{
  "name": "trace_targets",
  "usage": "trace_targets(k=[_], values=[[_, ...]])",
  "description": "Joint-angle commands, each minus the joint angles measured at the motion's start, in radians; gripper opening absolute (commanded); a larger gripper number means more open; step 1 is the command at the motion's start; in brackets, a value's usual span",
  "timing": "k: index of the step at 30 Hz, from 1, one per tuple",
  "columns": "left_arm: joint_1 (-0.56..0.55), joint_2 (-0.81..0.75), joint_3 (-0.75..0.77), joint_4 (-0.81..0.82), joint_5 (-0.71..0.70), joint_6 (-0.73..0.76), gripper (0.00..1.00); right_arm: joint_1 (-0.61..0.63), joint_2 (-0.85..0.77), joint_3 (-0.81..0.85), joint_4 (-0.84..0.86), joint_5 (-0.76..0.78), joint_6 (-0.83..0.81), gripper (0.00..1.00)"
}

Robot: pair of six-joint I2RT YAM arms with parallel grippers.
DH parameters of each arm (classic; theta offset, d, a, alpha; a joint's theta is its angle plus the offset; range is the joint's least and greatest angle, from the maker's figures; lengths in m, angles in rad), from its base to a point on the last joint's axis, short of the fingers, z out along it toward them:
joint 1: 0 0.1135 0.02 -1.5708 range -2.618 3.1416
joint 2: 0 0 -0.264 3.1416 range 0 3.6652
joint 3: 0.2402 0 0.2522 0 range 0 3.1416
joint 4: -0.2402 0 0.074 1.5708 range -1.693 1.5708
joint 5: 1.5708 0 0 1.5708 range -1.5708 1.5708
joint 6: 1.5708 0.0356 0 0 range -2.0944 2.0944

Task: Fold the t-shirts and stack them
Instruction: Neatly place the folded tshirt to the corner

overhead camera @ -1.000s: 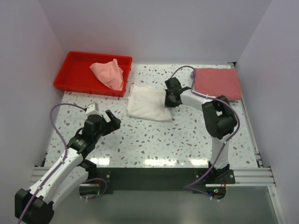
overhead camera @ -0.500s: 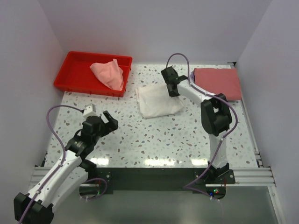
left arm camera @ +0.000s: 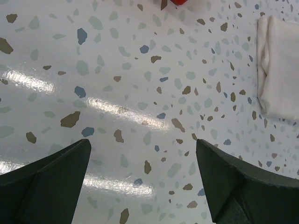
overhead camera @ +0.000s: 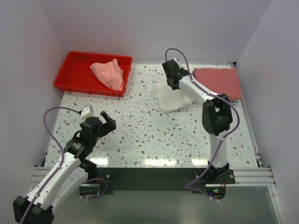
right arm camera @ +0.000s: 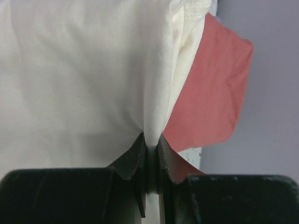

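My right gripper (overhead camera: 172, 79) (right arm camera: 150, 142) is shut on an edge of the folded white t-shirt (overhead camera: 172, 97) (right arm camera: 88, 70) and holds it partly lifted at the back centre, beside the folded dusty-red t-shirt (overhead camera: 217, 83) (right arm camera: 210, 93) at the back right. The white shirt's red print is hidden. The pale pink t-shirt (overhead camera: 108, 73) lies crumpled in the red tray (overhead camera: 74, 74). My left gripper (overhead camera: 103, 122) (left arm camera: 145, 158) is open and empty above bare table at the front left; the white shirt shows at its view's right edge (left arm camera: 280, 70).
The red tray stands at the back left corner. White walls enclose the speckled table (overhead camera: 149, 135) on the left, back and right. A metal rail (overhead camera: 149, 175) runs along the near edge.
My right gripper has dragged the white t-shirt right and back toward the dusty-red one, bunching it narrower. My left arm has drawn back slightly toward the front left.
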Motion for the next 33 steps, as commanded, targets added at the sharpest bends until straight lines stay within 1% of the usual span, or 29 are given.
trace_targets(k=[1, 5, 9, 13, 18, 22, 29, 33], values=[[0.004, -0.005, 0.026, -0.014, -0.034, -0.023, 1.0, -0.019, -0.058, 0.051, 0.075, 0.182, -0.185, 0.0], [0.004, 0.02, 0.054, -0.032, -0.037, -0.02, 1.0, -0.036, -0.065, 0.061, 0.149, 0.243, -0.267, 0.0], [0.004, 0.029, 0.068, -0.047, -0.037, -0.023, 1.0, -0.049, -0.085, 0.063, 0.194, 0.254, -0.333, 0.0], [0.004, 0.029, 0.08, -0.057, -0.031, -0.02, 1.0, -0.062, -0.113, 0.071, 0.217, 0.253, -0.342, 0.0], [0.004, 0.023, 0.085, -0.054, 0.004, -0.017, 1.0, -0.068, -0.144, 0.112, 0.201, 0.256, -0.339, 0.0], [0.004, 0.02, 0.085, -0.058, 0.016, -0.017, 1.0, -0.073, -0.156, 0.156, 0.154, 0.26, -0.329, 0.0], [0.004, 0.018, 0.086, -0.06, 0.021, -0.015, 1.0, -0.077, -0.19, 0.182, 0.122, 0.228, -0.319, 0.0], [0.004, 0.017, 0.086, -0.063, 0.018, -0.015, 1.0, -0.077, -0.207, 0.219, 0.056, 0.172, -0.269, 0.0]])
